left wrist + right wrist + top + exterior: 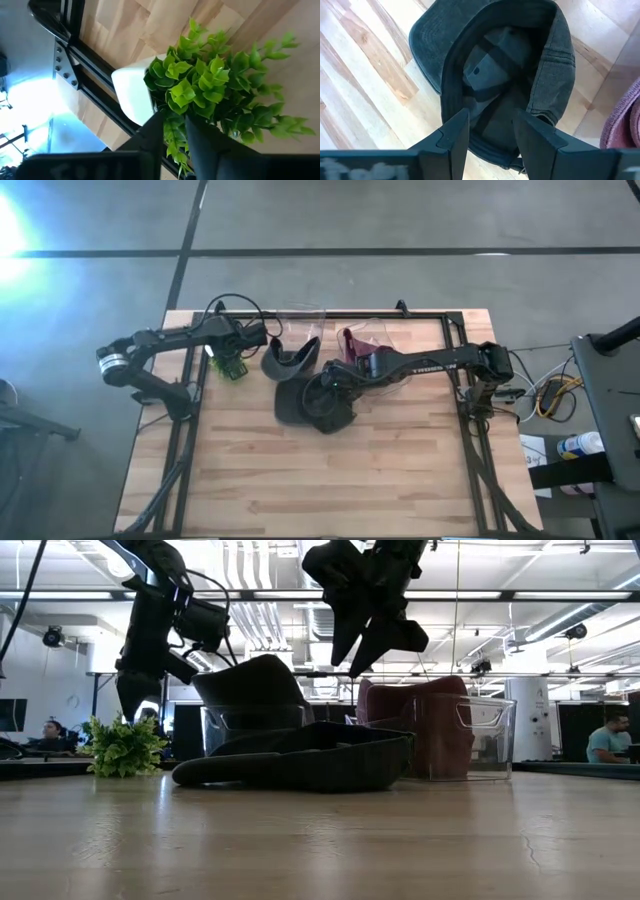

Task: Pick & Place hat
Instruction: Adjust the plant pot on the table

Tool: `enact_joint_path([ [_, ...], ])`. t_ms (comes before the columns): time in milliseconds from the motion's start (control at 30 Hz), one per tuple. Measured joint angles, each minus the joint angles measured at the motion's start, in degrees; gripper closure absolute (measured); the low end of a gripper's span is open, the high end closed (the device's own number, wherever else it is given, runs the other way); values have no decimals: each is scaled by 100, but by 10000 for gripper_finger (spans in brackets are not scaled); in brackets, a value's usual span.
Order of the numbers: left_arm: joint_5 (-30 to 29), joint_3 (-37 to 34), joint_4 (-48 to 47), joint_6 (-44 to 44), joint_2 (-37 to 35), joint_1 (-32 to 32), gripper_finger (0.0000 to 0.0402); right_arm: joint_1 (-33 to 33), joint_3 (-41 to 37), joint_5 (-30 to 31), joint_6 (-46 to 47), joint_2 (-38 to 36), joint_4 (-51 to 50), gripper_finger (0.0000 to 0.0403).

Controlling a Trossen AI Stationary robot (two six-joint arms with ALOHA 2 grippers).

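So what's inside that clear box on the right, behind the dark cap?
The clear bin holds a maroon hat, seen through its wall. The dark cap on the table covers the bin's lower left, so anything beneath the hat there is hidden.

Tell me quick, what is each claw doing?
Left gripper: open, empty, above the green leafy plant.
Right gripper: open, empty, over the dark grey cloth cap.
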Motion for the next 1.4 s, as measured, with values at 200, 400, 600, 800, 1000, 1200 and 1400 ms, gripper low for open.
enact_joint_path([
  [200,8,0,-78,-1,0,-3,270,0,0,34,-3,0,5,251],
  [400,15,-19,-192,7,0,-4,268,-2,-5,36,-4,0,5,252],
  [600,9,-192,-140,111,0,0,290,-2,-10,39,-5,0,-1,258],
  [800,-72,-203,-93,111,0,0,318,-2,-13,41,-4,0,-1,261],
  [1000,-72,-203,-51,123,0,0,365,-2,-15,51,-4,0,-2,261],
  [1200,31,-203,-42,166,0,2,396,-9,-17,52,-6,16,-8,260],
  [1400,529,25,-55,131,-27,2,400,-13,-17,49,-6,17,-7,267],
])
